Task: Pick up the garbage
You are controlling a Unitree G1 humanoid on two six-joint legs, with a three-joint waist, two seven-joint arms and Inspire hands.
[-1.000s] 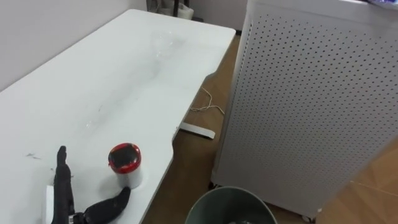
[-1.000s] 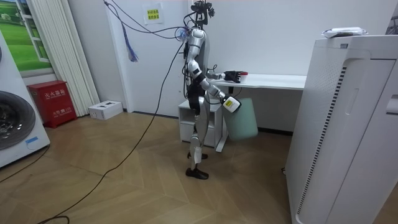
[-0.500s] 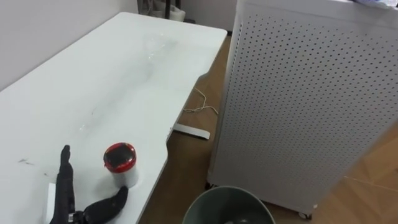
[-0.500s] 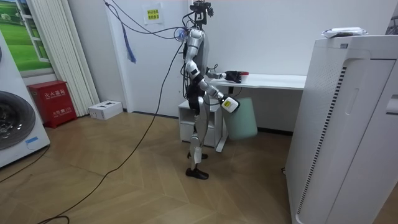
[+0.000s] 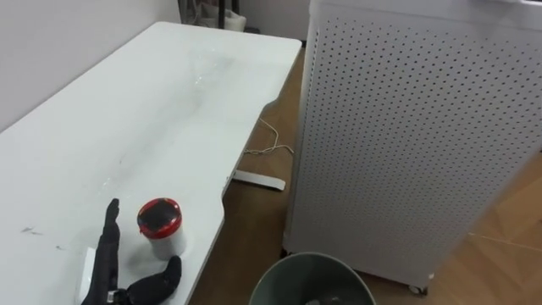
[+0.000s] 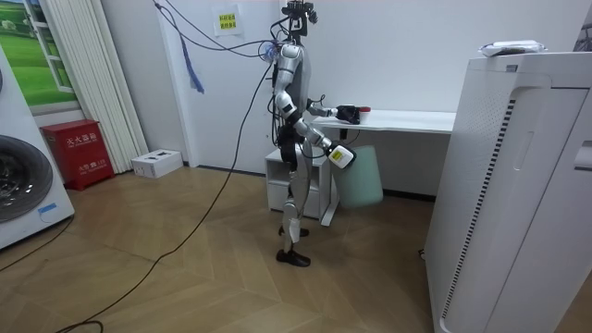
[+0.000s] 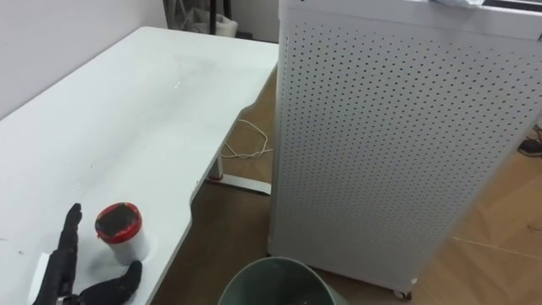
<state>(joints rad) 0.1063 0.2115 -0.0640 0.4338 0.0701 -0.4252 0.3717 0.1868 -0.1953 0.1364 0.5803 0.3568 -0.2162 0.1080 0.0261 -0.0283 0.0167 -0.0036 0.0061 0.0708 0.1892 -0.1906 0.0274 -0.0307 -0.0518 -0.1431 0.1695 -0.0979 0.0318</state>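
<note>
A small white cup with a red lid (image 5: 160, 227) stands near the front edge of the white table (image 5: 152, 110). My left hand (image 5: 108, 269) is held open just left of the cup, fingers straight and thumb spread below the cup's base, a small gap between them. In the right eye view the cup (image 7: 120, 230) and the left hand (image 7: 61, 264) stand the same way. A grey-green waste bin (image 5: 312, 281) sits below the table edge. In the room view my right hand (image 6: 343, 155) hangs low at the bin (image 6: 363, 178).
A tall white perforated cabinet (image 5: 406, 144) stands close on the right, leaving a narrow strip of wooden floor beside the table. A thin cable (image 5: 273, 142) and the table's foot (image 5: 258, 180) lie on that floor. I stand at the table's end.
My left hand has slid right, closer to the cup. The head camera has shifted, so the whole view moved a little.
</note>
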